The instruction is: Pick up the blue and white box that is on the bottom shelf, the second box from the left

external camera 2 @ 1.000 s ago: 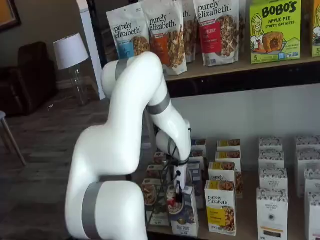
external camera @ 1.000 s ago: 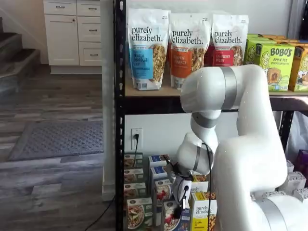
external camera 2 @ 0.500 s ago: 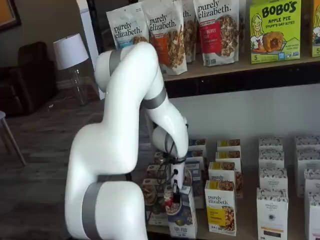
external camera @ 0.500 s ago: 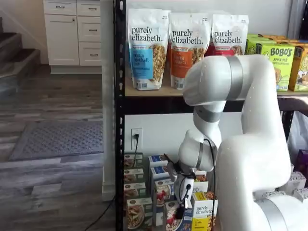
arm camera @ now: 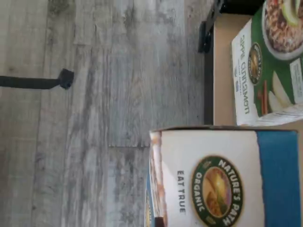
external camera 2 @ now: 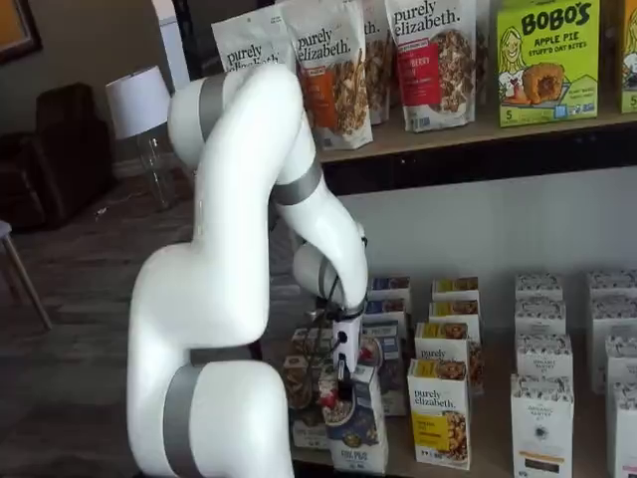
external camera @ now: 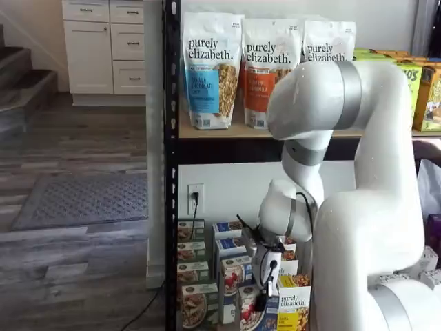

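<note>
The gripper (external camera 2: 342, 376) was seen in both shelf views with its black fingers clamped on the top of the blue and white box (external camera 2: 354, 426) — closed firmly, box held. The box was at the front edge of the bottom shelf (external camera 2: 478, 470), beside the yellow and white box (external camera 2: 439, 411) and in front of its own row; in the wrist view its white top band (arm camera: 208, 177) was seen out over the wood floor (arm camera: 94, 118), next to the green and white box (arm camera: 267, 61). The step was judged to be the pull-out after the grasp. A clean withdrawal away from the rack was called for next — grip kept tight, neighbouring boxes not clipped.
</note>
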Tool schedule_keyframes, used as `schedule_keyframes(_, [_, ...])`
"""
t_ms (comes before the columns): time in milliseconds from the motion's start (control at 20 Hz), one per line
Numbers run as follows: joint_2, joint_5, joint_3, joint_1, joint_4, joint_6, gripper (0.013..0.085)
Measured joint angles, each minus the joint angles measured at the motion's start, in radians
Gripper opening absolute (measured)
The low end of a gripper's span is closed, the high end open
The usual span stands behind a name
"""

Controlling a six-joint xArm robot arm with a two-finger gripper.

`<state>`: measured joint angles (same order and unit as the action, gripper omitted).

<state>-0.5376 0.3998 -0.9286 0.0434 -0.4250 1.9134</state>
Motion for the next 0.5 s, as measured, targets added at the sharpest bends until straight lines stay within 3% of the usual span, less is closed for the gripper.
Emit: schedule_keyframes(500, [0.17,0.014,0.148,0.02,-0.021,-0.005,0.049])
